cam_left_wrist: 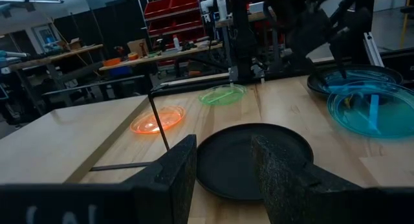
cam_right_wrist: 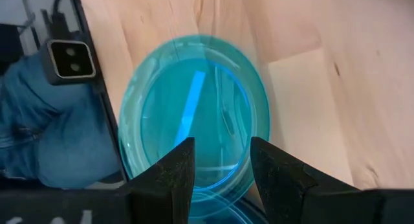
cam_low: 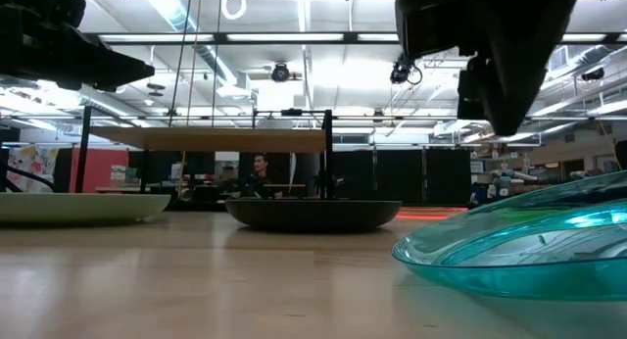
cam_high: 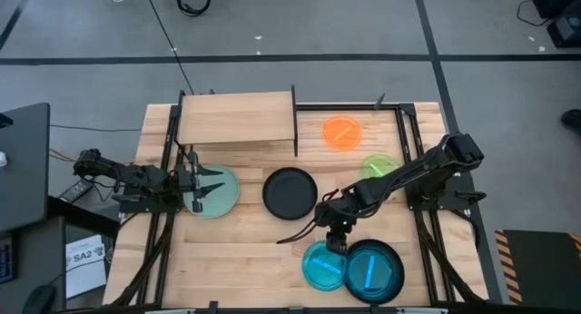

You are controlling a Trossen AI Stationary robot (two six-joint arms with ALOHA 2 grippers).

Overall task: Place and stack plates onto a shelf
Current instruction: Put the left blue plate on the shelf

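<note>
In the high view the light-wood shelf [cam_high: 236,117] stands on thin black legs at the far left. On the table lie an orange plate [cam_high: 342,132], a bright green plate [cam_high: 377,167], two black plates [cam_high: 290,192], a mint plate [cam_high: 216,192] and two blue plates [cam_high: 325,265] [cam_high: 374,270] near the front edge. My left gripper [cam_high: 200,189] hovers open over the mint plate, facing the uncovered black plate [cam_left_wrist: 252,159]. My right gripper [cam_high: 336,237] is open above a blue plate [cam_right_wrist: 194,114], clear of it in the low view [cam_low: 529,246].
A shelf leg [cam_left_wrist: 158,123] stands just ahead of my left gripper. The right-hand blue plate lies on a larger black plate. The low-view camera [cam_right_wrist: 68,59] sits at the table's near edge beside the blue plates. Bare wood lies at the near left [cam_high: 236,260]. A person shows beyond the table [cam_low: 260,172].
</note>
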